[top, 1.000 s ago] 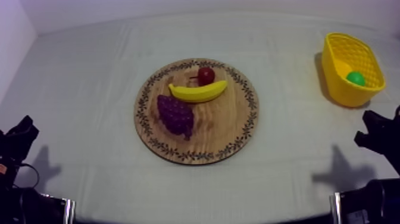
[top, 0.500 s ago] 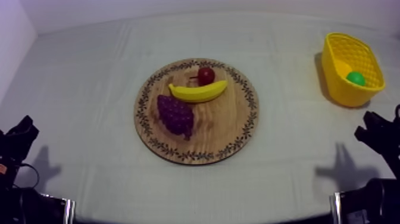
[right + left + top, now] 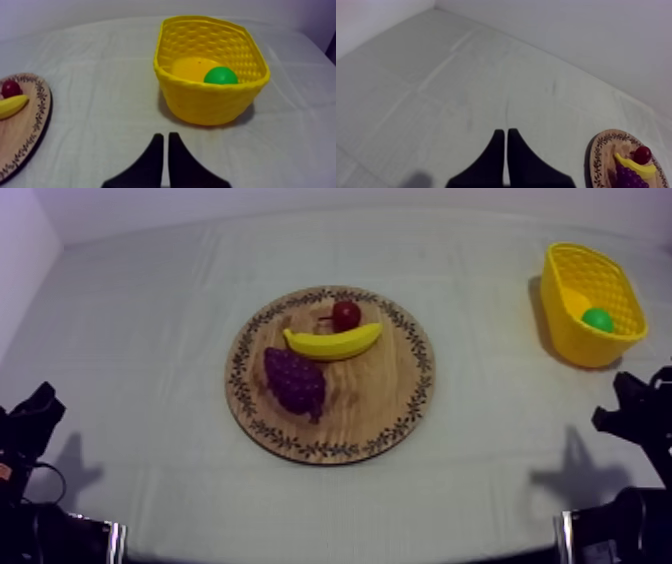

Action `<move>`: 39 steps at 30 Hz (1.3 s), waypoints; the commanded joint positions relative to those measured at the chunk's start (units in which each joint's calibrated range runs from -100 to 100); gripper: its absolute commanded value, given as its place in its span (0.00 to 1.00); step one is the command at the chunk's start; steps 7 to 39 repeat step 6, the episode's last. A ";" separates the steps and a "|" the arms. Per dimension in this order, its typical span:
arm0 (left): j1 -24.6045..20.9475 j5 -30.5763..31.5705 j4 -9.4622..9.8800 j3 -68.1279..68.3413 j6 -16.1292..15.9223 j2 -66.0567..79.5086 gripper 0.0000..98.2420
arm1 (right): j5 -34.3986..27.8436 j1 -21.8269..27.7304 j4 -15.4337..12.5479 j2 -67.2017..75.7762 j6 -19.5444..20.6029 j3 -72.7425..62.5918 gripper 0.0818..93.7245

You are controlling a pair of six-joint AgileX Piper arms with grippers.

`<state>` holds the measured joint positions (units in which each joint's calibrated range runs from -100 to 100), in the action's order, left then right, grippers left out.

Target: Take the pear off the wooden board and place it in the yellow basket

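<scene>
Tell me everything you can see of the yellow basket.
The yellow basket looks like moulded plastic: oval, with lattice-patterned walls, a thick rim and a smooth floor. It stands upright on the cloth at the table's right side, well apart from the wooden board. The green pear lies inside it.

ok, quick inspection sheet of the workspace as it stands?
Surface: grey-white cloth, faint creases.
Job's things: pear lies inside the yellow basket; wooden board mid-table.
Clutter: banana, grapes and small red fruit on the board.
Grippers: left gripper shut on nothing, over bare cloth; right gripper shut on nothing, facing the basket.
Cables: nothing seen near board or basket.
Surroundings: pale wall behind the table.
</scene>
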<state>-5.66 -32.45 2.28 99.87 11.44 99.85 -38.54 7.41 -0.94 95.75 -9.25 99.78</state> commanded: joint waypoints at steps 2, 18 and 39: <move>-0.02 -0.05 0.00 0.02 0.02 -0.02 0.00 | -0.09 0.02 -0.02 0.01 -2.04 -0.01 0.00; -0.02 -0.05 0.00 0.02 0.02 -0.02 0.00 | -0.09 0.02 -0.02 0.01 -2.26 -0.01 0.00; -0.02 -0.05 0.00 0.02 0.02 -0.02 0.00 | -0.09 0.02 -0.02 0.01 -2.26 -0.01 0.00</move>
